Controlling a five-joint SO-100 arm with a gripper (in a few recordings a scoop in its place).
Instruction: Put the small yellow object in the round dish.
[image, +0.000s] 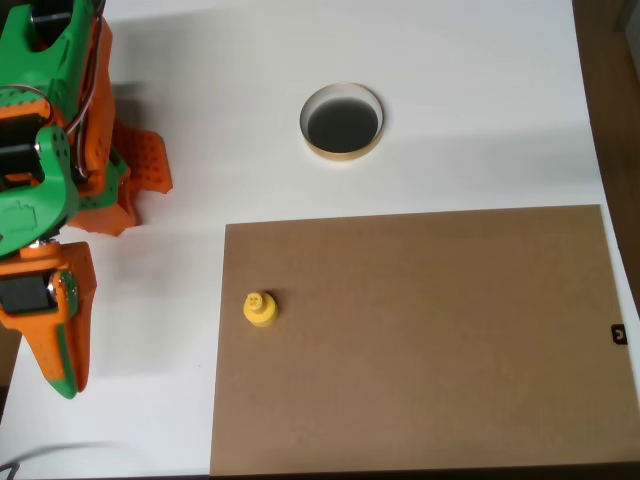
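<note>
In the overhead view, the orange-and-green arm's gripper (62, 345) sits at the left edge; its fingers are shut together. The small yellow object (260, 308) stands on the brown board's (430, 340) left part, well apart from the round dish (342, 122) on the white table (200, 60).

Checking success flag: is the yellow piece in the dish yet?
No: in the overhead view the small yellow object stands on the brown board, apart from the round dish, whose dark inside holds nothing.

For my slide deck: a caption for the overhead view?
Small yellow object on brown board, round dish apart on white table.
</note>
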